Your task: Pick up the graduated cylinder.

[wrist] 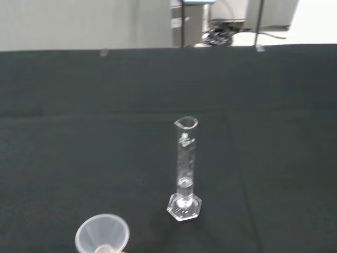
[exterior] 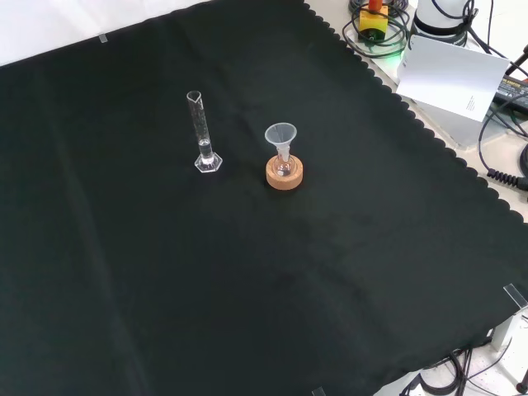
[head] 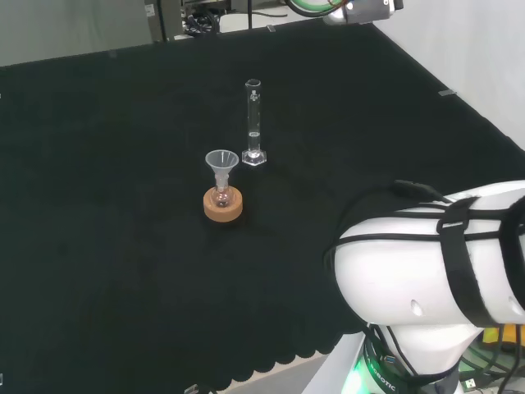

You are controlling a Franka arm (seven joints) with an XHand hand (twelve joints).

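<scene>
So you're basically at the start here, nothing is picked up yet. The tall clear graduated cylinder with the hexagonal foot [head: 253, 123] stands upright on the black cloth [head: 98, 205], untouched, around the middle of the bench. In the head view it's just beyond and a bit right of the small flask with a clear plastic funnel in its neck [head: 221, 174], which sits on a round cork ring stand [head: 223, 205]. In the front view the cylinder is to the left of that flask setup, near it but clearly apart. There looks to be a little liquid low in the tube, so treat it as not quite empty.

As for the fingers, they don't have hold of anything, but you can't tell how far open they are: no part of them is visible to judge that. The wrist camera is looking straight at the cylinder from some way off, funnel in the foreground.

What's left is pretty much everything: you need to bring the hand in, close round the tube, and lift. I'd watch that funnel on the approach since it sits close by.
</scene>
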